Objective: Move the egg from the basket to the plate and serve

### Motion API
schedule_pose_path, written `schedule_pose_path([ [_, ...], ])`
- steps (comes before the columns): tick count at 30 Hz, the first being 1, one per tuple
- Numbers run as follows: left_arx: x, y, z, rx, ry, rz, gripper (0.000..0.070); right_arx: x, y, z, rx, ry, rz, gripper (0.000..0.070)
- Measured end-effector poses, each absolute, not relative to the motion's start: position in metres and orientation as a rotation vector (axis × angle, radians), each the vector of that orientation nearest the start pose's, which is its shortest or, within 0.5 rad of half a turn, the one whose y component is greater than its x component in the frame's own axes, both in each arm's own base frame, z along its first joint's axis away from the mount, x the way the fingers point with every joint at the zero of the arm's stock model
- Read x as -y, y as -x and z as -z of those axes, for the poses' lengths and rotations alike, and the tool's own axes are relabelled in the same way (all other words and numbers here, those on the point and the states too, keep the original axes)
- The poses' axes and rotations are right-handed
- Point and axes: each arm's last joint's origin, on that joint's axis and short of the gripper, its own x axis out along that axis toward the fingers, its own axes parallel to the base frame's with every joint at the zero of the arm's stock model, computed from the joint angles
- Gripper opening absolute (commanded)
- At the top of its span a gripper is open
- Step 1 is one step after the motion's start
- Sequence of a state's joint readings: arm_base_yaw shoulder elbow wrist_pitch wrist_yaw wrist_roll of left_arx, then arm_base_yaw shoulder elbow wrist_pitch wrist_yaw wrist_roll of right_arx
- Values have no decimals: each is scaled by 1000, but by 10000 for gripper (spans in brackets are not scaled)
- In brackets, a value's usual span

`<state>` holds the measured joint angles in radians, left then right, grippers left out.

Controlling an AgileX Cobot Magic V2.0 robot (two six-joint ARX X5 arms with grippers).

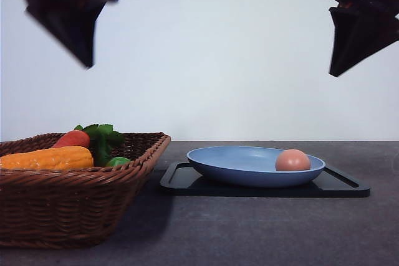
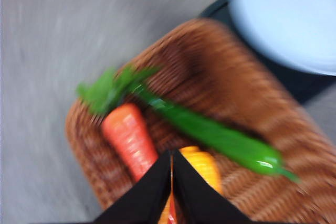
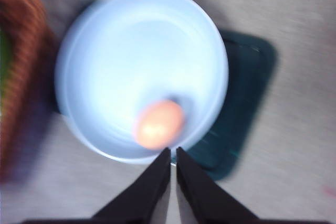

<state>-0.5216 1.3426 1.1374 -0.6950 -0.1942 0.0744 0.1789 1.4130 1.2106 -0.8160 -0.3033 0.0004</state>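
The egg point(image 1: 292, 160) was seen sitting in the plate point(image 1: 237, 169), on the tray point(image 1: 340, 185) beside the basket point(image 1: 75, 204). Both the left gripper point(image 2: 171, 162) and right gripper point(image 3: 172, 157) were held high, pinched closed, nothing gripped.

Egg point(image 1: 292, 160): pinkish-brown, plain. Plate point(image 1: 240, 167): light blue, unpatterned. Tray point(image 1: 340, 185) under plate: black. Basket point(image 1: 75, 204): brown woven wicker, braided rim. Carrot point(image 1: 72, 139): orange-red, green leafy top. Corn cob point(image 1: 47, 158): yellow-orange. Long pepper point(image 2: 220, 140): glossy green. Tabletop point(image 1: 262, 228): dark grey. Wall point(image 1: 218, 60): white. Left gripper point(image 2: 171, 171), right gripper point(image 3: 172, 169): black fingers.
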Motion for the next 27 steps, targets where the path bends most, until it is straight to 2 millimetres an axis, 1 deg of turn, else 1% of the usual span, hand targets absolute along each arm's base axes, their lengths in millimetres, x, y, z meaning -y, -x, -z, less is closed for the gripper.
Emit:
schedule_pose_path([
  [3,112,-245,-288,-818,-269,315,0,-64,-251,-281,-944,-4,-425,0],
  [6,102,-238,-282,-757,-190,318,0,-67,-227,-264,-852,28,-409,0],
  [10,93,-218,-268,-651,-125,316,0,-67,-196,-237,-709,1,-373,0],
  [16,76,-175,-232,-548,-16,307,0,-62,-160,-200,-531,-78,-285,0],
  [18,71,-160,-223,-510,18,315,0,-62,-153,-193,-475,-96,-281,0],
  [21,65,-141,-215,-456,60,331,0,-61,-148,-191,-422,-112,-271,0],
  [24,61,-130,-219,-422,90,343,0,-60,-149,-194,-391,-119,-256,0],
  [27,59,-125,-224,-381,109,347,0,-60,-149,-194,-389,-120,-252,0],
])
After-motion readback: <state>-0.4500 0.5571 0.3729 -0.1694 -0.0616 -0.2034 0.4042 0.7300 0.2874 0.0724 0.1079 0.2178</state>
